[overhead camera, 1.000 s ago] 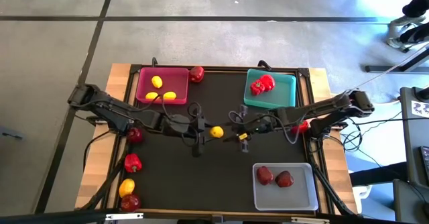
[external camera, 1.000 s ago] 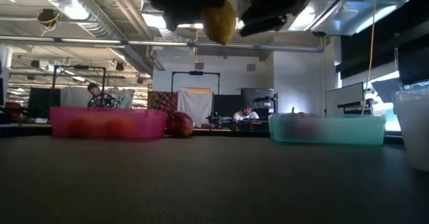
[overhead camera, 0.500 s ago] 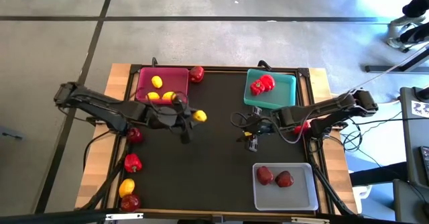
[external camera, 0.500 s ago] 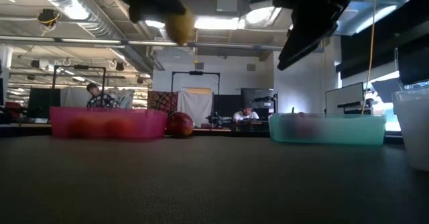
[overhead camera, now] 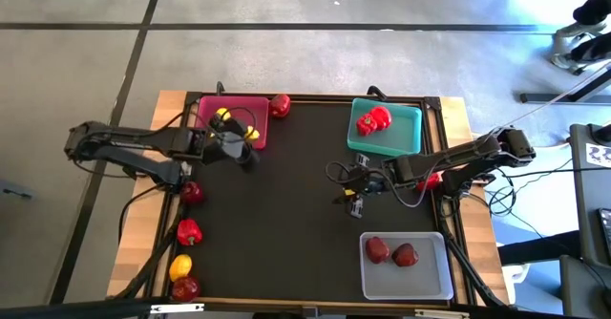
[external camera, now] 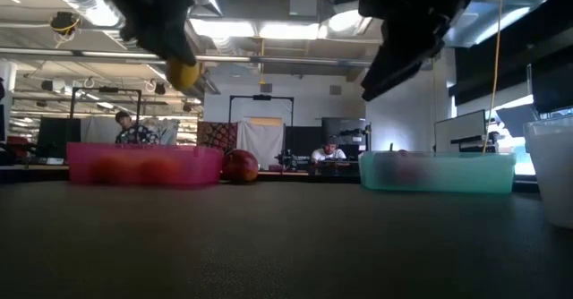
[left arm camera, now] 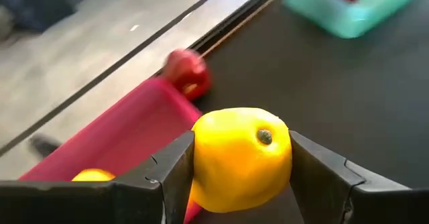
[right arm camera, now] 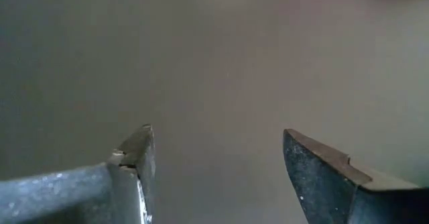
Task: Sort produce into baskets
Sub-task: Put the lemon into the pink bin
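The left end effector (overhead camera: pixel 239 139) is closed on a yellow lemon (left arm camera: pixel 241 158) and holds it above the near edge of the pink basket (overhead camera: pixel 256 109), at its right-hand part. The basket already contains lemons; one (overhead camera: pixel 222 116) is visible beside the arm. The right end effector (overhead camera: pixel 355 187) is open and empty, above the bare middle of the desk (overhead camera: pixel 286 233).

Progress, judged from the layout:
- Teal basket (overhead camera: pixel 410 118): holds red peppers (overhead camera: pixel 373 120).
- Clear basket (overhead camera: pixel 434 281): holds two dark red apples (overhead camera: pixel 378 250).
- Pink basket: receiving lemons; the held lemon is not yet released.

Remaining items:
- One red fruit (overhead camera: pixel 280 105) on the desk, just beside the far right corner of the pink basket.
- One dark red fruit (overhead camera: pixel 192 192), one pepper (overhead camera: pixel 189 231), one lemon (overhead camera: pixel 179 266) and one apple (overhead camera: pixel 185 287) along the left edge of the desk.
- One red item (overhead camera: pixel 429 179), partly hidden under the right arm.

Roughly half of the produce appears sorted.

Obstructions: the left arm lies over part of the pink basket. The path between the left-edge items and the baskets is otherwise free.
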You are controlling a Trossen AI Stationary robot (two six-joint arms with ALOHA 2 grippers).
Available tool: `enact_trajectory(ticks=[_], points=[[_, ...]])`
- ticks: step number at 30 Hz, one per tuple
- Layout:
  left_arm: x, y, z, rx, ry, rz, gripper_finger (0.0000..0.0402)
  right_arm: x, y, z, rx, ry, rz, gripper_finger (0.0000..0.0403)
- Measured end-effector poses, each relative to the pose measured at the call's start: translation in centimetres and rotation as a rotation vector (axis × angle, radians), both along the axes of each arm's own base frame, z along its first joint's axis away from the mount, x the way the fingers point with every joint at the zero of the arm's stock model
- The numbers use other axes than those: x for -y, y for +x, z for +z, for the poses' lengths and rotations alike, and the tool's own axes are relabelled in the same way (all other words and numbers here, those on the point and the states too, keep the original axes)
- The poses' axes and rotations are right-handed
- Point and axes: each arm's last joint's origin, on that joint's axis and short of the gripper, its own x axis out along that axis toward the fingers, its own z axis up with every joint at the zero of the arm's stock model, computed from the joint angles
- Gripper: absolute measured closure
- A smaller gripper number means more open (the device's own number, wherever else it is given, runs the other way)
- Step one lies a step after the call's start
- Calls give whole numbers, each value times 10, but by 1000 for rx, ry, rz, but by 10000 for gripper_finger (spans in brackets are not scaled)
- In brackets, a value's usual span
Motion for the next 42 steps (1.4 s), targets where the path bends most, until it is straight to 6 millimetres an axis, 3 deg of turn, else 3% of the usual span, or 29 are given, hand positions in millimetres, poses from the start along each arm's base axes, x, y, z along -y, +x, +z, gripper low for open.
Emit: enact_trajectory(ticks=[13,25,33,42], points=[[-48,-5,-20,-138,-76,253,196,-2,11,10,152,4,24,164],[-88,13,-46,-272,-50,296,196,-5,23,-8,122,1,24,164],[-108,22,-75,-408,-71,308,196,-9,37,-27,113,46,66,164],[-124,27,-108,-555,-115,324,194,-9,39,-26,138,56,71,164]])
